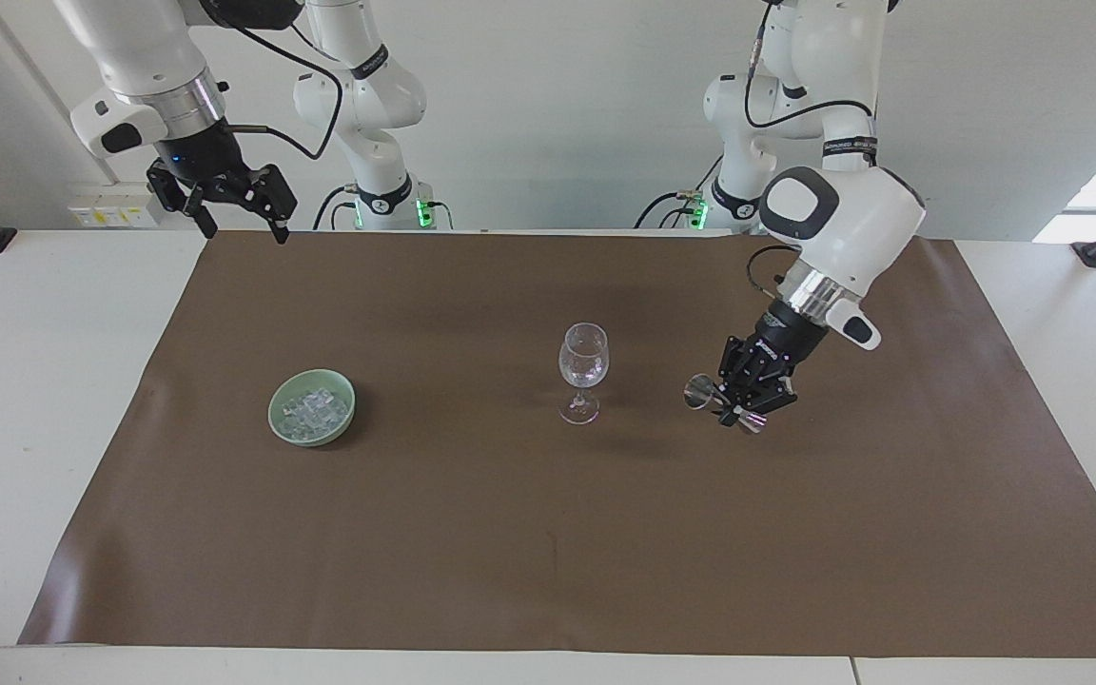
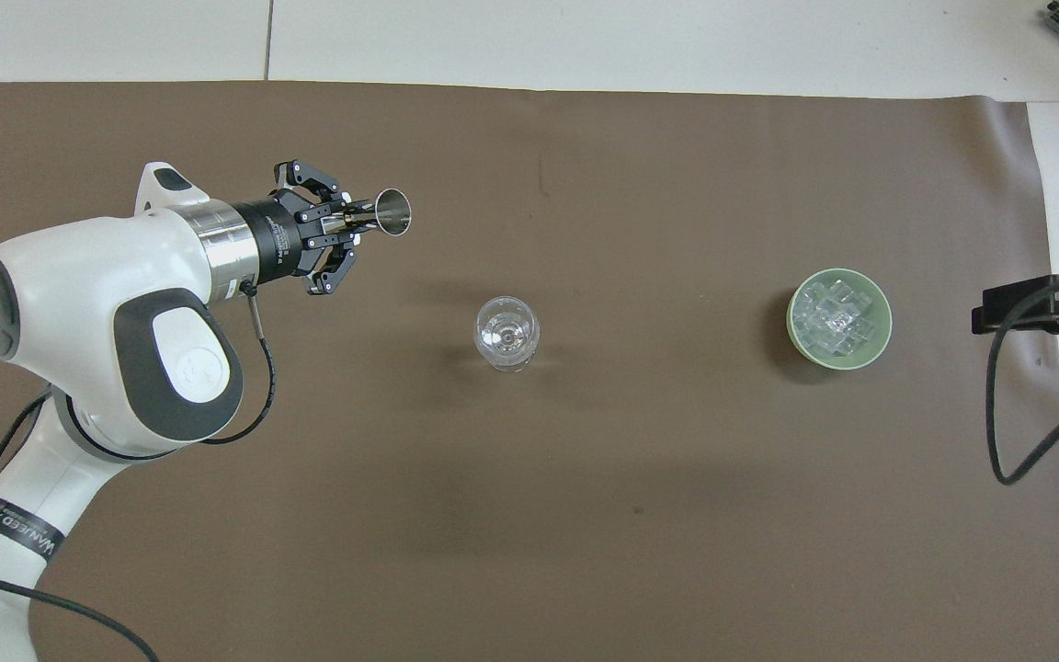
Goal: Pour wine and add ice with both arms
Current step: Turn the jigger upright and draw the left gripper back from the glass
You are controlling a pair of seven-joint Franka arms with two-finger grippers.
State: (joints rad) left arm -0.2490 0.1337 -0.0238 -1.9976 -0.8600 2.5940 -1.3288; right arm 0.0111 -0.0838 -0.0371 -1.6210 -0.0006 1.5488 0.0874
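left gripper (image 1: 744, 403) clamps shiny hourglass steel jigger (image 1: 721, 403); right gripper (image 1: 242, 215) spread wide, waiting

On my overhead view I see the ice (image 2: 837, 318), a heap of small clear cubes, in a green bowl (image 2: 792, 314) at three o'clock from the wine glass (image 2: 506, 333). The left gripper (image 2: 346, 219), at ten o'clock from the glass, is clamped on a steel jigger (image 2: 392, 211) held sideways over the mat (image 2: 640, 478). The right gripper (image 1: 245, 231) waits, fingers spread wide, over the mat's right edge at the right arm's end.
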